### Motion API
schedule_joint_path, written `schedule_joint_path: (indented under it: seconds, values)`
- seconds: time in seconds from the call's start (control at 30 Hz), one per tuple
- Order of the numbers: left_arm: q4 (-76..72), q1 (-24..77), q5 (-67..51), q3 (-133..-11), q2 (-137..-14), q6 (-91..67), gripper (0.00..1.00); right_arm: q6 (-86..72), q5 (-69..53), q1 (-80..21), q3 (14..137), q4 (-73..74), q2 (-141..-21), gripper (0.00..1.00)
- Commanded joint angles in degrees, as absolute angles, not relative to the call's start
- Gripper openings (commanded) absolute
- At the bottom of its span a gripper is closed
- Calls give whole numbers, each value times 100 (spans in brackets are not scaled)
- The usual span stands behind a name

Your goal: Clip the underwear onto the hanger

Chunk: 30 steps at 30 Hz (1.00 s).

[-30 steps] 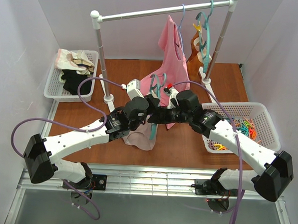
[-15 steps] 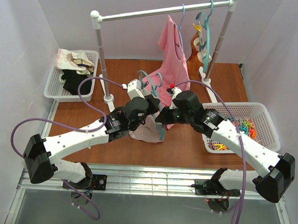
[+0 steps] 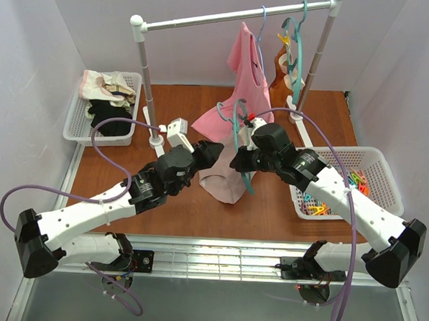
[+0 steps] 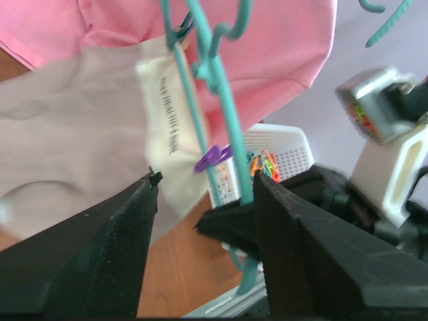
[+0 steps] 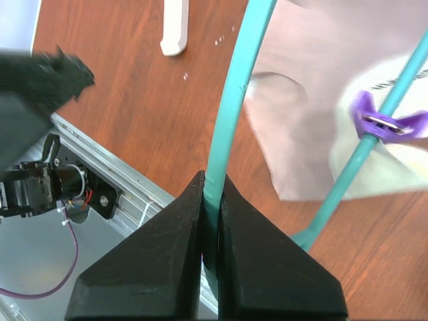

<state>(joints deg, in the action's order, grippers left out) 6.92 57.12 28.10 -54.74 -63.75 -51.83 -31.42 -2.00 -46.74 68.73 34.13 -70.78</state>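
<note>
The teal hanger (image 3: 236, 113) hangs upright over the table, and my right gripper (image 3: 237, 162) is shut on its lower arm (image 5: 227, 114). The pale pink-beige underwear (image 3: 224, 182) drapes from the hanger, and a purple clip (image 5: 384, 122) pins its cream panel (image 4: 167, 134) to the hanger's other arm. My left gripper (image 3: 213, 150) stands open just left of the underwear, holding nothing. In the left wrist view its fingers (image 4: 120, 247) frame the right gripper's tip and the hanger (image 4: 224, 114).
A white clothes rack (image 3: 229, 16) stands at the back with a pink top (image 3: 249, 76) on a blue hanger and a teal hanger with a yellow clip (image 3: 292, 42). A basket of clothes (image 3: 106, 104) is back left; a basket of coloured clips (image 3: 350, 183) is right.
My right gripper shut on the hanger and carried it with the underwear slightly right. My left gripper let go, opened and drew back to the left.
</note>
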Motion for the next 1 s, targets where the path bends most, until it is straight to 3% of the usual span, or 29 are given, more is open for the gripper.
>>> schedule_joint_path:
  seconds: [0.0,0.2,0.97]
  values:
    - [984,5722,2988,-5143,-5968,-4958,55,-2822,-96,-4676,7469,3331,-7233,1]
    - [2099,5722,3296,-4958,-5889,-4799,66,-2707,-333,-4693,8032,3410,-7532,1]
    - [3155,5695,3472,-4430,-5080,-5124,66,-3357,-1881,-4606,11794,3015,-9702,1]
